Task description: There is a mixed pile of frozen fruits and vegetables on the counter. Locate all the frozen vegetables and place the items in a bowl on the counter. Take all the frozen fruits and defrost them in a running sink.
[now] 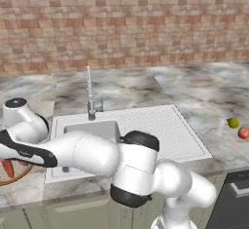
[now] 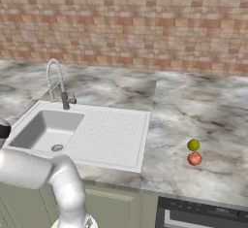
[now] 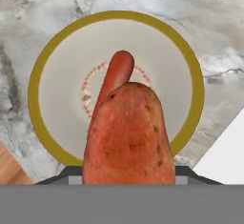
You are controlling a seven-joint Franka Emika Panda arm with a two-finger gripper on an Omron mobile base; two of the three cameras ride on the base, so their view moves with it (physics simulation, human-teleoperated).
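In the hand view the bowl [image 3: 35,94], golden-rimmed and cream inside, lies right below my gripper [image 3: 127,175]. A long carrot-like vegetable [image 3: 116,73] rests in its middle. My gripper is shut on the stubbier orange-red vegetable [image 3: 128,132], which hangs over the bowl's near side and hides the fingertips. In the left base view the hand sits at the far left over the bowl's rim [image 1: 15,178]. The two fruits, a yellow-green ball [image 1: 233,122] [image 2: 193,144] and a red-orange ball [image 1: 243,133] [image 2: 194,158], lie together on the counter [image 1: 204,91] right of the sink [image 1: 160,125] [image 2: 111,135].
A chrome spring-neck faucet [image 1: 89,94] [image 2: 55,81] stands behind the basin. A wooden board corner [image 3: 7,170] lies beside the bowl, and the sink's white edge [image 3: 224,156] is on its other side. A dark appliance [image 2: 203,215] sits below the counter under the fruits.
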